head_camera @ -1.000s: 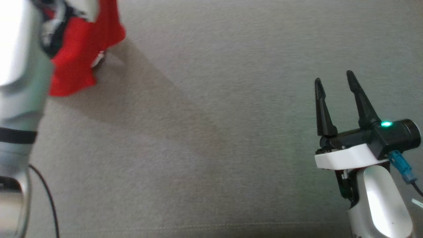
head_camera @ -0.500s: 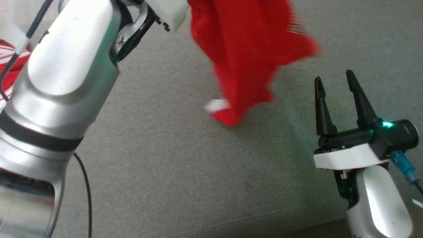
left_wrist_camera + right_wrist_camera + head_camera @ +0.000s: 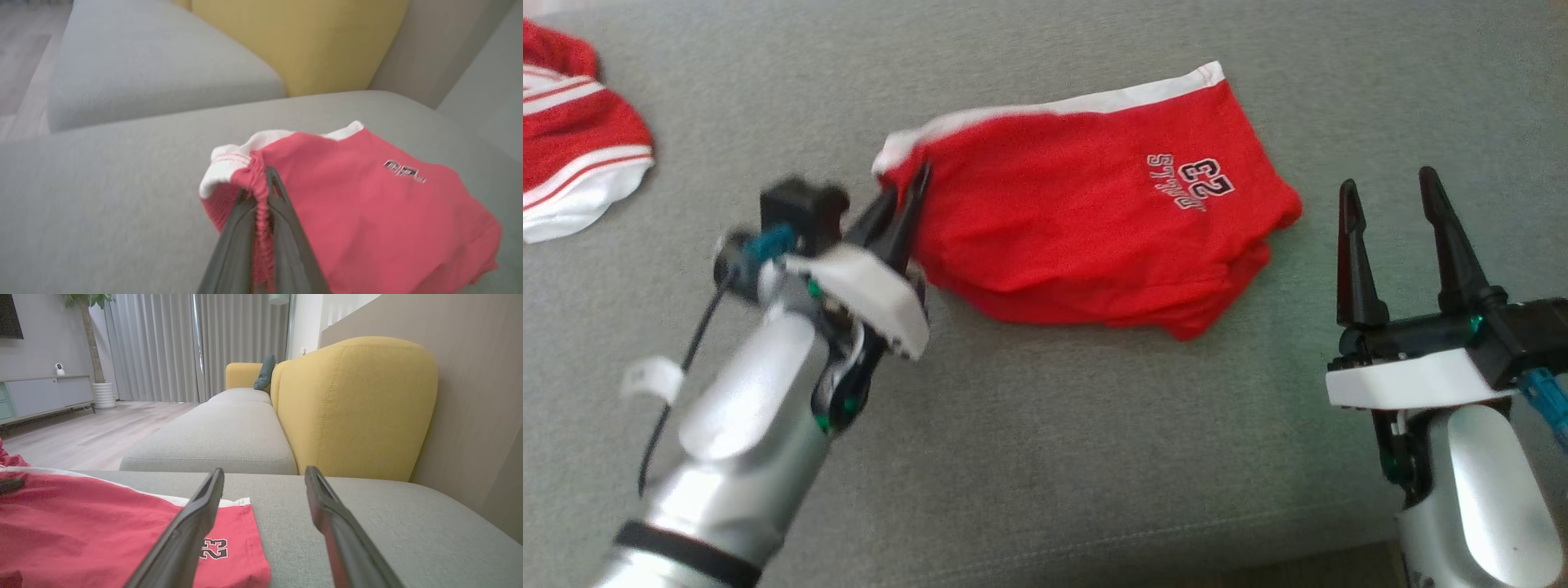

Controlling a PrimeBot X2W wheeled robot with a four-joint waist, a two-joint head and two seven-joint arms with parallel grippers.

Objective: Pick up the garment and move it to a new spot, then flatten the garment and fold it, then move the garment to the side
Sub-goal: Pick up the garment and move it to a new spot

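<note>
The shorts (image 3: 1086,220) lie rumpled on the sofa (image 3: 1045,457). The left gripper (image 3: 905,189) has its jaws clamped on their waistband corner, and the right gripper (image 3: 1388,181) hangs just beside their far end, jaws wide. The layers beneath seem bunched, so a one-sided pull may drag the shorts rather than flatten them.

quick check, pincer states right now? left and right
Left pincer: closed, gripping the white-trimmed edge of the red shorts.
Right pincer: open, holding nothing.
</note>
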